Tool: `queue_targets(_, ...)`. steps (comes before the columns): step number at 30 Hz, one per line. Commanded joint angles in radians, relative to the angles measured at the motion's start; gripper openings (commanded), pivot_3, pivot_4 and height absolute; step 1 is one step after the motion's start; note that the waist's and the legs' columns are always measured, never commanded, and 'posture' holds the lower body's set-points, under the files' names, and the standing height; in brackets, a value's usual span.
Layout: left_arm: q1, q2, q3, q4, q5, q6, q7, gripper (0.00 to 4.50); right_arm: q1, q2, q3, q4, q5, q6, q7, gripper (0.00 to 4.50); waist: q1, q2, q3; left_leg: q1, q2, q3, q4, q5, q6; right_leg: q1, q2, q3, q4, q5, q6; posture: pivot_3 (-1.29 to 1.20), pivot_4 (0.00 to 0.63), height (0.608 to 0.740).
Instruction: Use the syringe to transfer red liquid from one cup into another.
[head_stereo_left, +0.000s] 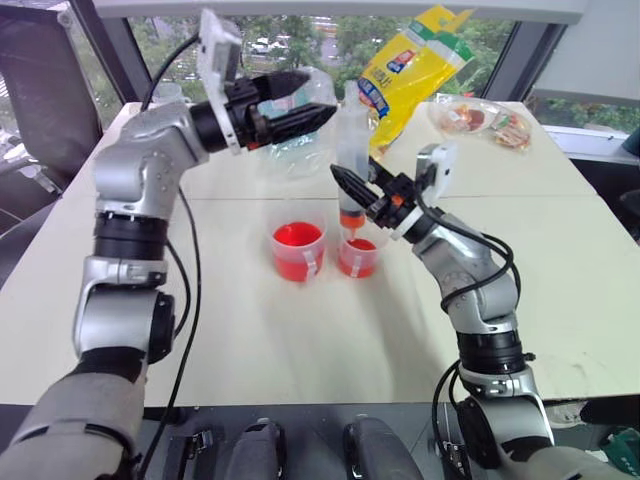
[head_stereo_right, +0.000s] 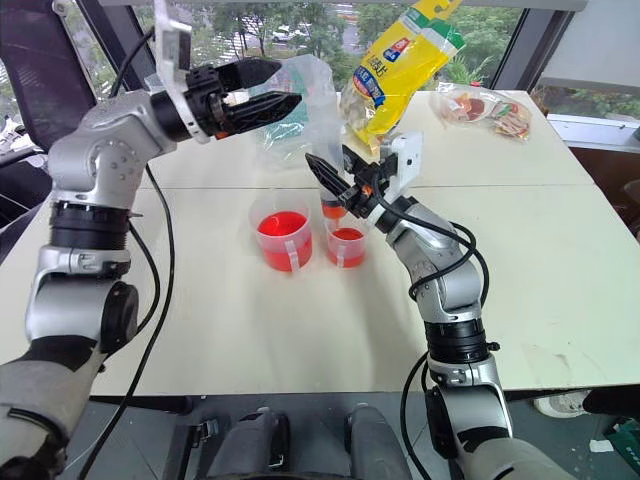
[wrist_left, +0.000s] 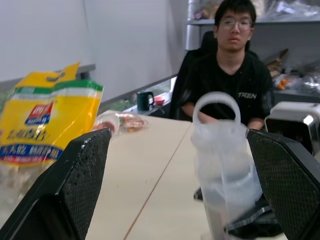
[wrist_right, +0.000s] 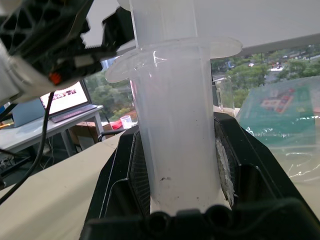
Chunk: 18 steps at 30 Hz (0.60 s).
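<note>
The syringe (head_stereo_left: 351, 150) stands upright with its orange-red nozzle (head_stereo_left: 350, 218) just above the narrower cup (head_stereo_left: 357, 258), which holds red liquid (head_stereo_left: 359, 244). My right gripper (head_stereo_left: 350, 183) is shut on the clear barrel (wrist_right: 175, 125). The wider cup (head_stereo_left: 298, 250), to the left, also holds red liquid. My left gripper (head_stereo_left: 318, 97) is open at the level of the whitish plunger's top. In the left wrist view the plunger's ring (wrist_left: 217, 112) stands between the two spread fingers (wrist_left: 75, 190).
A yellow bag (head_stereo_left: 410, 70) stands behind the syringe, with a clear plastic bag (head_stereo_left: 295, 140) to its left. A snack packet (head_stereo_left: 480, 120) lies at the far right of the table (head_stereo_left: 250, 340). A person (wrist_left: 230, 65) sits at the right side.
</note>
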<state>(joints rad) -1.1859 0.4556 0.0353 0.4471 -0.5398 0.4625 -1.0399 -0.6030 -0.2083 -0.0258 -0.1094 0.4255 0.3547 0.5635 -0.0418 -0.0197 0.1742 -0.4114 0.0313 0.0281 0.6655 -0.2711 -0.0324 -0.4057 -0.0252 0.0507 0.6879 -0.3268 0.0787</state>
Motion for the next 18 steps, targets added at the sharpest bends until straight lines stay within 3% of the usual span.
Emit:
queue_targets(1,-0.062,-0.019,0.007,0.079,0.033,-0.060,-0.032,4.45,-0.001,-0.005,-0.006,-0.054,0.000,-0.029,-0.007,1.37,-0.001,0.000,0.000,0.000,0.000,0.000,0.000,0.000,0.000,0.000,0.000,0.000,0.000,0.000,0.000,0.00,0.150,0.740)
queue_targets(18,-0.183,-0.151,0.009,0.392,0.120,-0.189,-0.171,4.45,0.005,-0.038,0.019,-0.102,-0.004,-0.012,-0.001,1.37,0.000,0.000,0.000,-0.001,0.000,0.000,0.000,0.000,0.000,0.000,0.000,0.000,0.000,0.000,0.000,0.00,0.150,0.740)
